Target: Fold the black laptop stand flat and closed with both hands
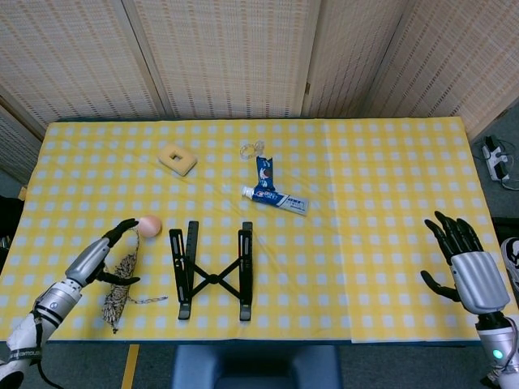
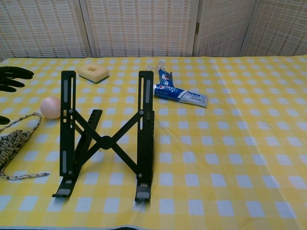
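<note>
The black laptop stand [image 1: 212, 274] stands unfolded near the table's front edge, its two rails spread and joined by crossed struts; the chest view shows the stand [image 2: 106, 136] close up. My left hand [image 1: 101, 254] hovers to the stand's left, above the rope, fingers apart and holding nothing; its dark fingertips [image 2: 12, 78] enter the chest view at the left edge. My right hand [image 1: 466, 261] is far to the right by the table's front corner, fingers spread and empty.
A coil of rope [image 1: 120, 279] and a peach ball [image 1: 149, 225] lie left of the stand. A toothpaste tube [image 1: 274, 194], a clear ring [image 1: 253, 149] and a yellow sponge block [image 1: 178, 158] lie behind it.
</note>
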### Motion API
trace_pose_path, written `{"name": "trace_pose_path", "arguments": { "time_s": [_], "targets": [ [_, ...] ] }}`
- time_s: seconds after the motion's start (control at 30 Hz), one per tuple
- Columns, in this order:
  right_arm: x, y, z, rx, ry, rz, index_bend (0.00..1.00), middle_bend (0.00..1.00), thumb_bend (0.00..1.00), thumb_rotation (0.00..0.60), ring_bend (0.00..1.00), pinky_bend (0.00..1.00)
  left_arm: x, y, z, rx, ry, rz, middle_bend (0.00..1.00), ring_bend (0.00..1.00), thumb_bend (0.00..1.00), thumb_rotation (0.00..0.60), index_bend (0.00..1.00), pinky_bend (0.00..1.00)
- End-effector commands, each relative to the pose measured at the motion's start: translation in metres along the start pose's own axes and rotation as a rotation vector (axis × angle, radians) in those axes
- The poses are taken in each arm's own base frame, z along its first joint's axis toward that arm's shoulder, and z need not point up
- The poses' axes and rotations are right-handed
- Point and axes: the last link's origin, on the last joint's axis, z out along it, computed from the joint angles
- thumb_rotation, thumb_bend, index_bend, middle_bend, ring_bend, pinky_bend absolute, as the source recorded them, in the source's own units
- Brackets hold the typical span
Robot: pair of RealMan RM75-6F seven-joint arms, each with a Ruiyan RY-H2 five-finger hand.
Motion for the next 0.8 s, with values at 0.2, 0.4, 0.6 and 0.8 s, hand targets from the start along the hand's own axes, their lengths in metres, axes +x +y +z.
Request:
{"name": "trace_pose_path", "arguments": {
  "time_s": [0.2,0.4,0.6,0.8],
  "targets": [
    [-0.004,-0.003,0.004,0.01,-0.012,0.007,0.0,0.0,0.32,0.6,0.0,0.0,-0.018,0.023,0.046,-0.069,-0.123,-0.155,0.11,0.11,0.13,0.6,0.04,0.01],
    [-0.007,-0.002,0.005,0.009,-0.021,0.01,0.0,0.0,0.32,0.6,0.0,0.0,-0.03,0.043,0.066,-0.134,-0.146,-0.205,0.23,0.22,0.13,0.6,0.15,0.09],
    [-0.011,-0.001,0.007,0.003,-0.032,0.021,0.0,0.0,0.32,0.6,0.0,0.0,-0.038,0.06,0.07,-0.19,-0.152,-0.24,0.32,0.3,0.13,0.6,0.23,0.15],
    [-0.014,-0.003,0.01,0.019,-0.039,0.035,0.0,0.0,0.32,0.6,0.0,0.0,-0.039,0.076,0.064,-0.248,-0.162,-0.257,0.38,0.35,0.13,0.6,0.28,0.2]
  ]
}}
